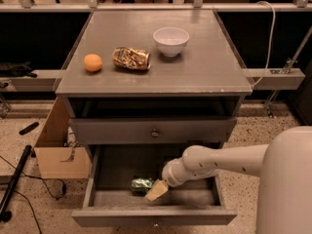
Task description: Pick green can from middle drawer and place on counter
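Camera view: we look down from the front onto a grey cabinet with its lower drawer pulled out.
Green can (140, 185): we see a small shiny green can with pale mottled print, lying on its side.
Can's place: low in the frame, just left of centre, on the bare floor of the middle drawer (151, 217) and nearer the front panel than the back.
End effector (157, 191): a pale tan tip down inside the drawer, right against the can's right end. We cannot tell whether it is released, clenched or grasping the can.
Arm (219, 161): a white jointed arm that reaches in from the lower right of the frame, over the drawer's right half.
Counter (209, 69): a flat matte grey top that fills the upper middle of the frame.
On the counter: an orange (92, 62) at the left, a crushed gold-brown can (131, 58) just beside it, and a white bowl (171, 41) behind and to the right.
Upper drawer front (195, 129): shut, with a dark round knob (154, 133), directly above the open drawer.
In the way: the arm's wrist hides the drawer floor to the right of the can.
Around: a cardboard box (58, 152) stands on the floor at the left of the cabinet.
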`<state>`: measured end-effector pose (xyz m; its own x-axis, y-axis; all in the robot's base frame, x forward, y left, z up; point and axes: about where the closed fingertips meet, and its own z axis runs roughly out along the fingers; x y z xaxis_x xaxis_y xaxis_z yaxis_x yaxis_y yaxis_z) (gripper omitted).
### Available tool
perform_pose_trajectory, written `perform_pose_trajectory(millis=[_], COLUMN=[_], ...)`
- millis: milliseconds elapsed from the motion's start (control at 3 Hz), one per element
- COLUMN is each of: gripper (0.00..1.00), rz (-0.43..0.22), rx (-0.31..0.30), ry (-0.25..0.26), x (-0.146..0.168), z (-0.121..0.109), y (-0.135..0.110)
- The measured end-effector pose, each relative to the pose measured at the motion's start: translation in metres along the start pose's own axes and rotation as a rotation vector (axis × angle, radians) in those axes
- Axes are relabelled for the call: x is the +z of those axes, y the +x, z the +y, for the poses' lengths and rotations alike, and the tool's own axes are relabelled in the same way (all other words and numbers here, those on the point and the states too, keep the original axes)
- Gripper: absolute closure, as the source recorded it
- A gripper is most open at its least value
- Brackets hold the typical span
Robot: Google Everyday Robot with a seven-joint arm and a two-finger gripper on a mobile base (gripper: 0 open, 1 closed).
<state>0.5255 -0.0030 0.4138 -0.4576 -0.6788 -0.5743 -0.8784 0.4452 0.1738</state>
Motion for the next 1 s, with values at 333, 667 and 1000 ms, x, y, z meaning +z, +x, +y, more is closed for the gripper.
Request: perform_pose_trajectory(millis=[333, 667, 1000], gripper=[0.00, 0.00, 0.22], rz=[0.009, 0.006, 0.006], rx=[0.005, 0.015, 0.016], ry=[0.007, 0.012, 0.012], x=[0.025, 0.044, 0.047], z=[-0.008, -0.010, -0.010], y=[0.007, 0.012, 0.013])
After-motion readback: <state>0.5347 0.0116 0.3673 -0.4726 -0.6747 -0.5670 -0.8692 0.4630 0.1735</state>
